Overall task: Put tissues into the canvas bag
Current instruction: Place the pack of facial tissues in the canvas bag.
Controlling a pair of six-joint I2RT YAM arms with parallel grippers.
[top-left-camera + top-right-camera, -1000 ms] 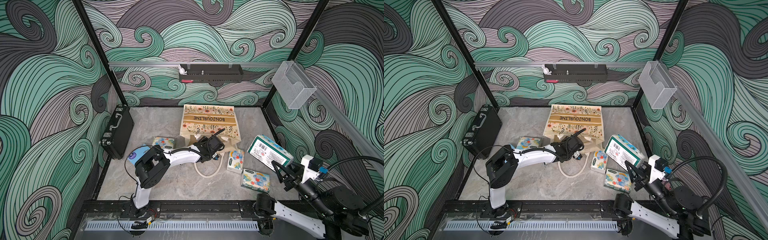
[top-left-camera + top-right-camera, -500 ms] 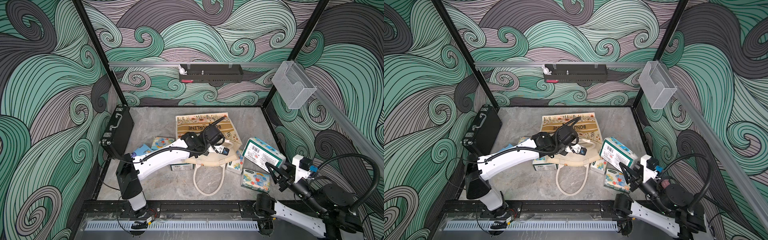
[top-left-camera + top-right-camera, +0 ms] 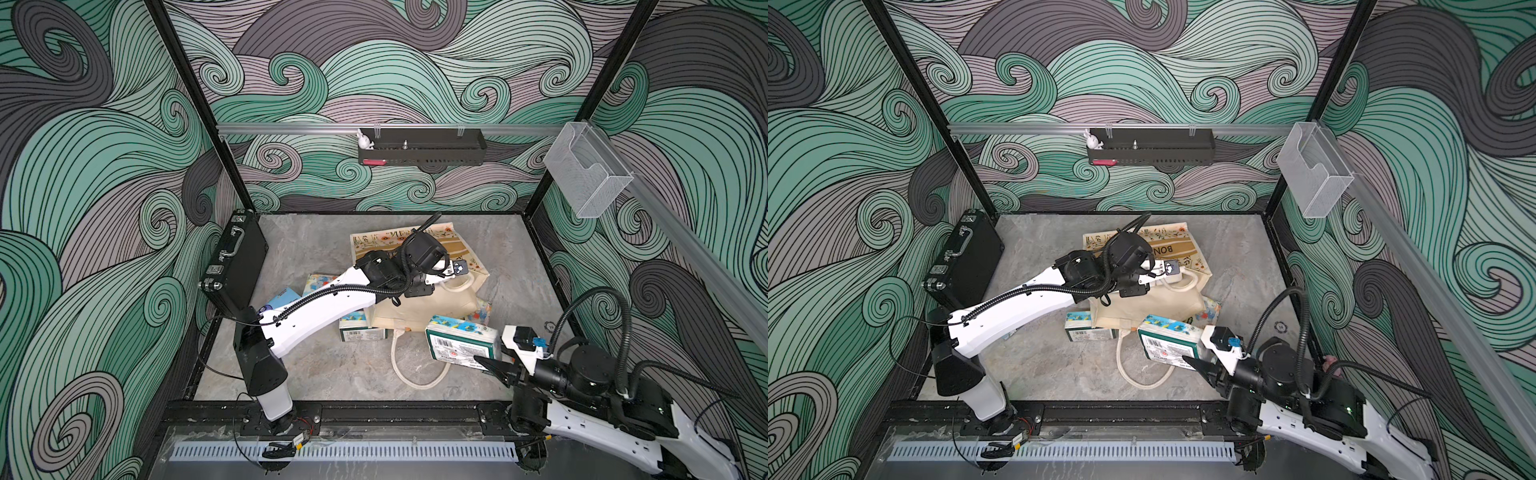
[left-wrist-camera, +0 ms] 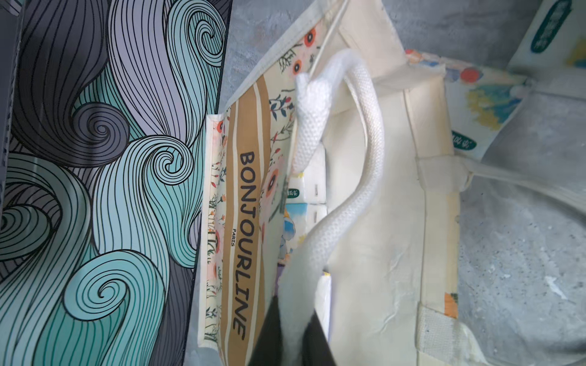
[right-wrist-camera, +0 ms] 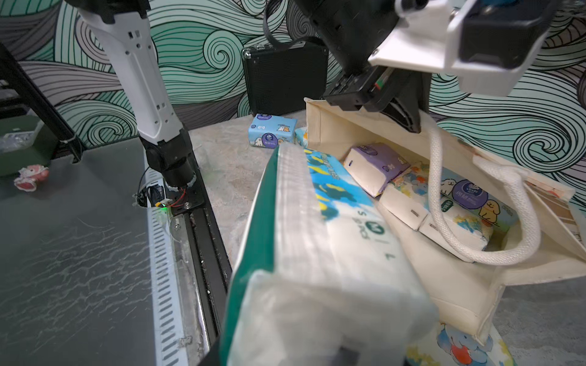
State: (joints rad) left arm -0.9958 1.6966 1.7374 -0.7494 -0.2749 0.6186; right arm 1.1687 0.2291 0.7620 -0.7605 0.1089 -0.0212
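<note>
Heads up, a lot is hidden here. In both top views the left arm lies right across the middle, so the left gripper [image 4: 293,339] is tucked under its own wrist. Only the wrist views show its fingers, pinched together on the white rope handle [image 4: 364,152] of the canvas bag [image 3: 424,309].

The right gripper [image 3: 484,360], lower right of the top views, is clamped on one end of a dark green pack [image 3: 461,341]. In the right wrist view that pack fills the lower middle of the frame and the fingers are just a dark blur.

A second green pack [image 3: 360,330] is half under the left arm. A floral pack [image 3: 482,311] pokes out from under the bag's right edge. A light blue cartoon pack [image 3: 282,297] is mostly covered too, near the black briefcase [image 3: 237,262].

The bag lies mid-table [image 3: 332,374], mouth facing the lower part of the frame, with its upper lip lifted by that handle. Inside, side by side, are a purple pack [image 5: 374,168], a puppy-print pack [image 5: 466,193] and a couple of white-and-blue packs [image 5: 409,206]. I can't tell if there are more deeper in.

The bag is cream with orange flowers and a tan band reading BONJOURLINE. The held green pack hangs just in front of the mouth, not inside.
</note>
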